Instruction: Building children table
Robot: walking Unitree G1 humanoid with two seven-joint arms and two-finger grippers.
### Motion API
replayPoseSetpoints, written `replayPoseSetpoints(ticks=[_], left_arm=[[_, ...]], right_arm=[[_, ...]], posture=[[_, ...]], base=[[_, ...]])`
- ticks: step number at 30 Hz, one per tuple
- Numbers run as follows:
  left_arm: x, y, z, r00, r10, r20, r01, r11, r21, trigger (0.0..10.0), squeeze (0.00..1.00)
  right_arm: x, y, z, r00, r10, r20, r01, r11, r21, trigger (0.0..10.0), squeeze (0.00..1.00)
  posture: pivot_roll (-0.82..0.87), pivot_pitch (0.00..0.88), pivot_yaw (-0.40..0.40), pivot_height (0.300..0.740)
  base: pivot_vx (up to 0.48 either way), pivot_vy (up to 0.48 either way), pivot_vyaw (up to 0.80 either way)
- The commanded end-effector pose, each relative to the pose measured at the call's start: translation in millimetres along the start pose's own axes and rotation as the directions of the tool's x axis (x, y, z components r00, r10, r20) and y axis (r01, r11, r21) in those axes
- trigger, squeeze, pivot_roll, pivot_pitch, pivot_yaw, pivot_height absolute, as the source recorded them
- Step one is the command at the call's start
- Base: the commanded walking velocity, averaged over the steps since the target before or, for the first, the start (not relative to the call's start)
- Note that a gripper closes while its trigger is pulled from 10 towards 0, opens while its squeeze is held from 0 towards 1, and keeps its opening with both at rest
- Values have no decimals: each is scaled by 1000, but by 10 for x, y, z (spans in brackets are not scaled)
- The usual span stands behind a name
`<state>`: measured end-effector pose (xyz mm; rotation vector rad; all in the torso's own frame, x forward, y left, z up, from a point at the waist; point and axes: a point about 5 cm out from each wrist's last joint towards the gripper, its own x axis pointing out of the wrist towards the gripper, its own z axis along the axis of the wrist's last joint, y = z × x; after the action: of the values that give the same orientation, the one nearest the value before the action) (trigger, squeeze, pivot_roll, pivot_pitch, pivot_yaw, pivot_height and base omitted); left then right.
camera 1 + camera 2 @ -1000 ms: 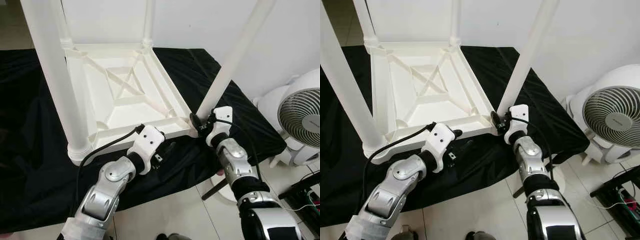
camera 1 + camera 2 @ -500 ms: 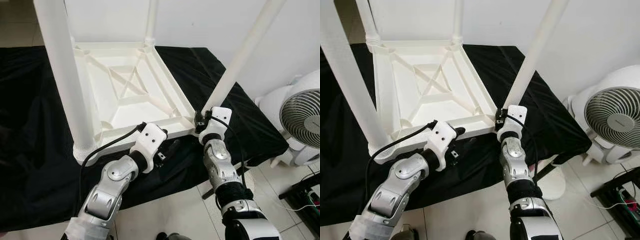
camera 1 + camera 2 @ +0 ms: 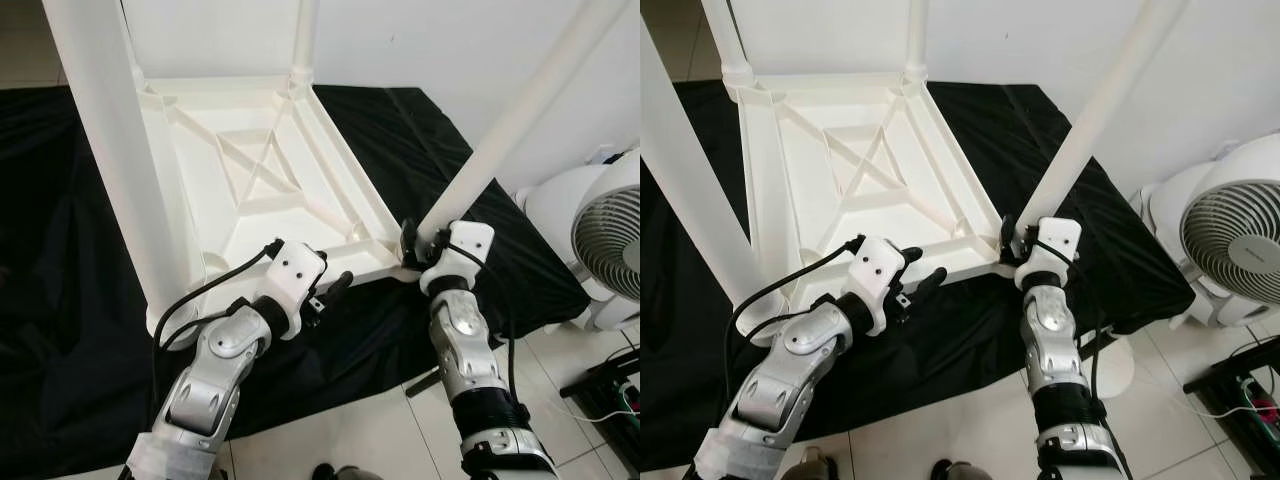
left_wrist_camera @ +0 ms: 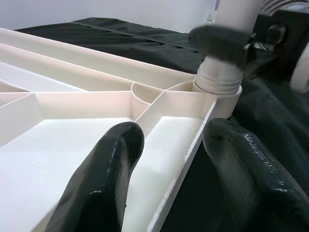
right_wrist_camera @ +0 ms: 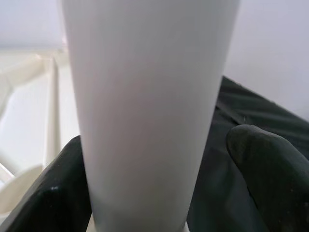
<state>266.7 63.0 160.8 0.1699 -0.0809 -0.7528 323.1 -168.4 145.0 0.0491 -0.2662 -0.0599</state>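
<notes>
Children's table [image 3: 270,190], white plastic, lies upside down on a black cloth [image 3: 60,330] spread over a work table, its ribbed underside facing up and its legs rising from the corners.

Item, near-right leg [image 3: 510,125]: we see it standing in the corner socket nearest the robot's right side, leaning slightly outward as it rises.

Item, right gripper [image 3: 418,243]: we find it at the base of that leg. In the right wrist view one black finger [image 5: 46,205] lies against the leg, while the other finger [image 5: 273,169] stands a little off it with cloth visible between; we cannot tell whether the leg is truly pinched.

Item, left gripper [image 4: 169,159]: we note its fingers spread, straddling the table's near rim, one fingertip [image 4: 113,159] over the inner panel, the other [image 4: 241,154] outside over the cloth. Contact with the rim cannot be judged.

Item, near-left leg [image 3: 115,160]: thick, upright, seated at its corner.

Item, white fan [image 3: 605,235]: on the tiled floor beside the cloth, at the robot's right.
</notes>
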Motion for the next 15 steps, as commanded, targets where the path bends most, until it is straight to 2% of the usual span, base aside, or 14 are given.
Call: replayPoseSetpoints(ticks=[1,2,3,4,7,10,12,15], left_arm=[[5,2,-38,999,42,-12,-42,999,-6,10000,0],[2,4,-39,999,42,-12,-42,999,-5,10000,0],[-2,6,-39,999,42,-12,-42,999,-4,10000,0],[-2,6,-39,999,42,-12,-42,999,-4,10000,0],[-5,8,-40,999,41,-11,-41,999,-4,10000,0],[-3,8,-39,999,40,-10,-40,999,-5,10000,0],[6,2,-37,999,35,-9,-35,999,-7,10000,0],[6,0,-34,1000,29,-9,-29,1000,-6,10000,0]], right_arm=[[-40,-91,26,1000,-18,21,18,1000,-1,10000,639],[-69,-104,50,999,-14,35,14,1000,-9,10000,639],[-114,-108,68,999,-2,45,2,1000,-6,10000,0],[-114,-108,68,999,-2,45,2,1000,-6,10000,0],[-302,-75,85,997,57,43,-57,998,4,10000,0],[-349,-69,89,997,67,44,-67,998,0,10000,0],[-481,-22,97,990,133,50,-133,991,0,10000,0],[-569,-13,112,984,172,53,-173,985,2,10000,0]], posture=[[82,67,-136,740],[82,67,-136,740],[78,66,-134,740],[78,66,-134,740],[70,69,-130,740],[68,70,-129,740],[61,74,-123,740],[57,81,-119,740]], base=[[0,0,0],[0,0,0],[0,0,0],[0,0,0],[0,0,0],[0,0,0],[0,0,0],[0,0,0]])
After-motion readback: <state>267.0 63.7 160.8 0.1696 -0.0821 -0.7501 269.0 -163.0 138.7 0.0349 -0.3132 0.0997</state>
